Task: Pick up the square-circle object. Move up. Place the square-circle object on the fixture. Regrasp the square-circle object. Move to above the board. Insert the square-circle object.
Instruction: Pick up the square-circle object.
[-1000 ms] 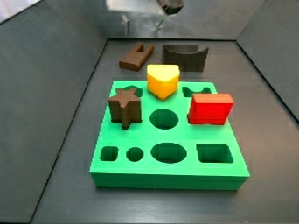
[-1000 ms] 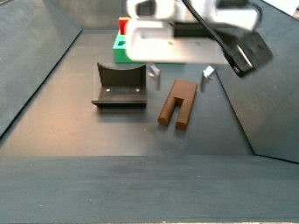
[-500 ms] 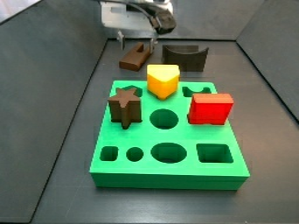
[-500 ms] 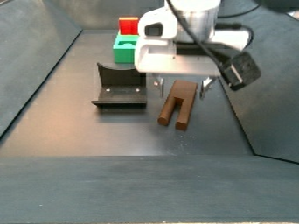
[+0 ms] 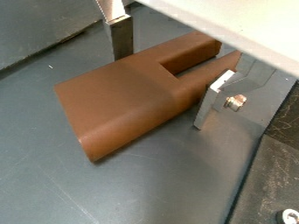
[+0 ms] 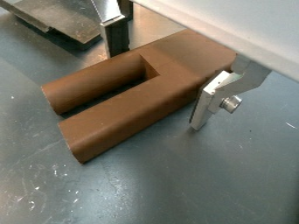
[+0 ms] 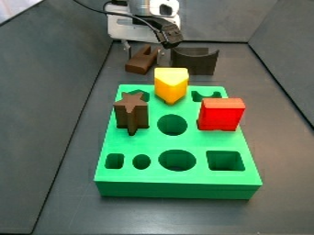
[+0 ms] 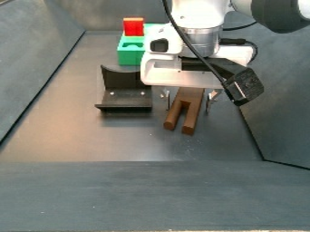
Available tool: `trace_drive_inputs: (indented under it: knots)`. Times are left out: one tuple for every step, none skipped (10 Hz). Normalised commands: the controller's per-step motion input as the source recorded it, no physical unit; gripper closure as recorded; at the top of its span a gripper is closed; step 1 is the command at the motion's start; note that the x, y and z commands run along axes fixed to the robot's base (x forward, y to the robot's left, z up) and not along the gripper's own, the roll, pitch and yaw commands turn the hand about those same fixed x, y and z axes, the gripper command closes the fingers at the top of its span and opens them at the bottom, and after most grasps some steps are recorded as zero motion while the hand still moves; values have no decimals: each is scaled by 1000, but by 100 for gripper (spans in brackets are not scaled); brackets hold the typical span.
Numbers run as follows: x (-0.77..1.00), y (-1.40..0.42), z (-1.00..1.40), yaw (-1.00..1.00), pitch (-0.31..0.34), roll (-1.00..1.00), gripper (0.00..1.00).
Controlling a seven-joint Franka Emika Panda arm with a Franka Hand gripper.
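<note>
Now one hand (image 6: 163, 72) straddling one square-circle object (image 6: 135, 96).

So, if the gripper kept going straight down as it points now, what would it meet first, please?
Most likely the floor. The gripper already straddles the square-circle object, one finger on each side, jaws open. How close the palm above is to the object's top is unclear.

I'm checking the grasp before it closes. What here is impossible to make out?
- Contact: in both wrist views the hand straddles the brown bar; whether the pads touch it cannot be told.
- Bar's far end: in a side view the hand covers the bar there.
- Fixture: partly behind the hand in a side view.
- Board: partly hidden behind the arm in one side view.
</note>
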Motion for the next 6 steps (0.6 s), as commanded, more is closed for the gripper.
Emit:
trace_drive_inputs:
  knots:
    - [0,0,0,0,0,0,0]
    - [0,0,0,0,0,0,100]
    - [0,0,0,0,0,0,100]
    - [0,0,0,0,0,0,100]
    - [0,0,0,0,0,0,100]
    - [0,0,0,0,0,0,100]
